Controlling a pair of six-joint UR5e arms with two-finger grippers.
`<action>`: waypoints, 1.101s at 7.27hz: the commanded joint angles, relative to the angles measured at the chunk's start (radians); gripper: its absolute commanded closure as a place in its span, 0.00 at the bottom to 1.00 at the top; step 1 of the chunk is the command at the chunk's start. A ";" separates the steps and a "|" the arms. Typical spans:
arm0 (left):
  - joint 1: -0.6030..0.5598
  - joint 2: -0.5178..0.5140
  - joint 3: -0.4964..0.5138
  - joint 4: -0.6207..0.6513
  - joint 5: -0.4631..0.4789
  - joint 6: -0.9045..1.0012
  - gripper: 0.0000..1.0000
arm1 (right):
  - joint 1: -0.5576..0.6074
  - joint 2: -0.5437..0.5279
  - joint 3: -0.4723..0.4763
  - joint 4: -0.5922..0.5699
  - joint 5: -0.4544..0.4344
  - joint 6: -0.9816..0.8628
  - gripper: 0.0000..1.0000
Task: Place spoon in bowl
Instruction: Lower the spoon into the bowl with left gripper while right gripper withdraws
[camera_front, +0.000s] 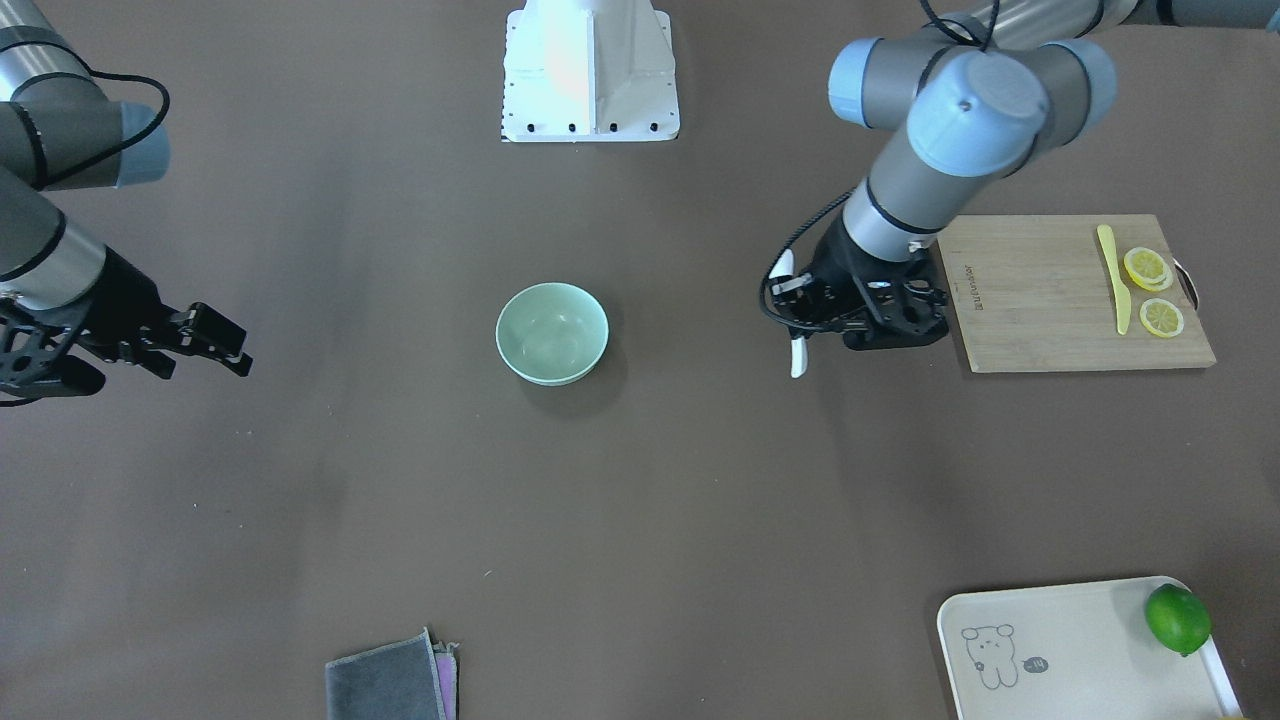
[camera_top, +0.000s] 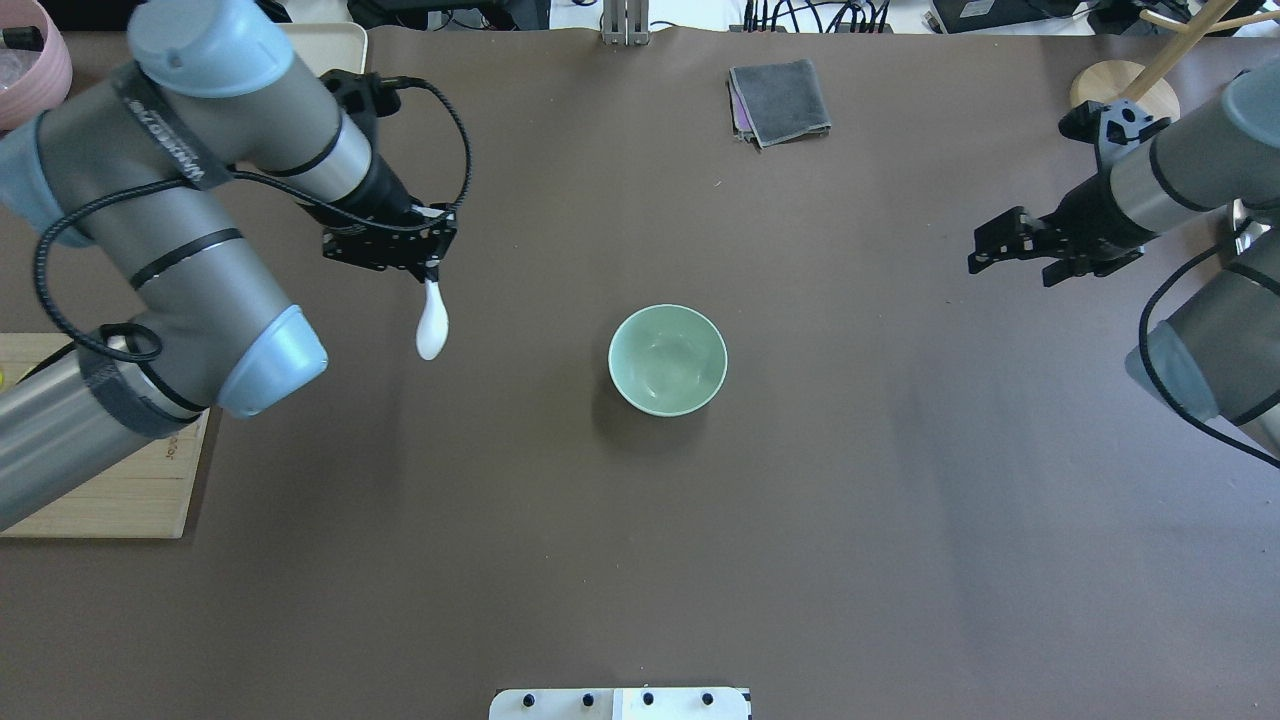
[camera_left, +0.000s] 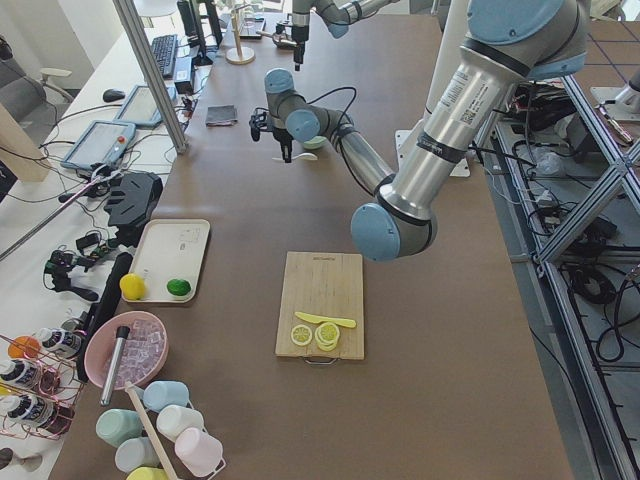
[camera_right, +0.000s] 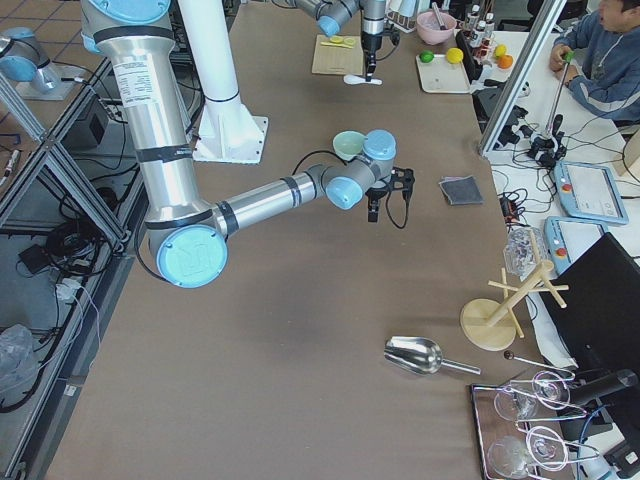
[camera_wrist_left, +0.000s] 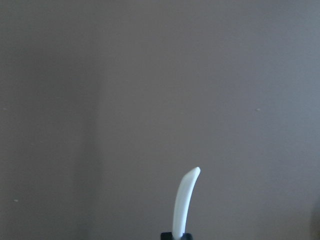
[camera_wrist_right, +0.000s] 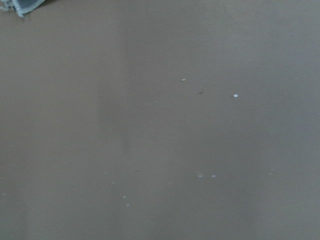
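Note:
The white spoon (camera_top: 432, 325) hangs from my left gripper (camera_top: 431, 272), which is shut on its handle and holds it above the table, left of the bowl. In the front view the spoon (camera_front: 797, 355) sticks out from under the left gripper (camera_front: 800, 310). Its handle tip (camera_wrist_left: 186, 200) shows in the left wrist view. The pale green bowl (camera_top: 667, 360) stands empty at the table's middle and also shows in the front view (camera_front: 552, 333). My right gripper (camera_top: 985, 250) is open and empty, far to the bowl's right, and shows in the front view too (camera_front: 225, 350).
A wooden cutting board (camera_front: 1040, 300) with a yellow knife (camera_front: 1115, 280) and lemon slices (camera_front: 1150, 270) lies beside the left arm. A white tray (camera_front: 1060, 650) holds a lime (camera_front: 1178, 618). Folded cloths (camera_top: 780, 100) lie at the far edge.

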 joint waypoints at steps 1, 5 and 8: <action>0.096 -0.165 0.117 -0.041 0.065 -0.121 1.00 | 0.074 -0.084 -0.011 -0.001 0.007 -0.170 0.00; 0.150 -0.324 0.367 -0.252 0.194 -0.199 0.28 | 0.102 -0.153 -0.016 0.013 0.010 -0.243 0.00; 0.141 -0.313 0.316 -0.240 0.193 -0.186 0.02 | 0.132 -0.184 -0.016 0.013 0.044 -0.274 0.00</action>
